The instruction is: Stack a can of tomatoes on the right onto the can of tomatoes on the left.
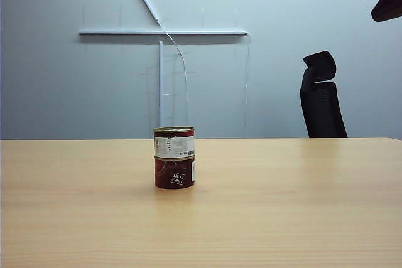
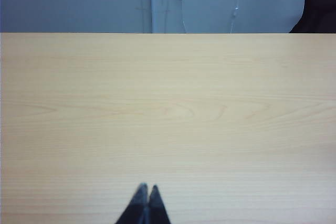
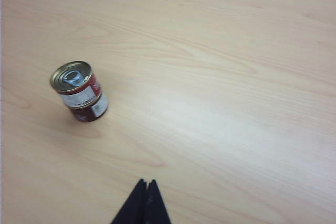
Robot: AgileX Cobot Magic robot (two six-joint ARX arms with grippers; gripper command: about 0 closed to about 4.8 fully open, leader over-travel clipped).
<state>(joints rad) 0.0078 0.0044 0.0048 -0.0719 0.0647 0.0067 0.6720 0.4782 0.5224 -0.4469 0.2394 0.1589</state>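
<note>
Two red tomato cans stand stacked upright near the middle of the wooden table (image 1: 301, 205). The upper can (image 1: 174, 142) with a white label rests squarely on the lower can (image 1: 174, 174). The right wrist view looks down on the upper can (image 3: 77, 83) with its ring-pull lid and on the lower can (image 3: 90, 109) beneath it. My right gripper (image 3: 146, 183) is shut and empty, well away from the stack and above the table. My left gripper (image 2: 147, 187) is shut and empty over bare table. Of the right arm (image 1: 389, 1), only a dark part shows in the exterior view, at the top right corner.
A black office chair (image 1: 321, 98) stands behind the table's far right edge. A grey wall (image 1: 75, 80) with white cable ducts runs behind the table.
</note>
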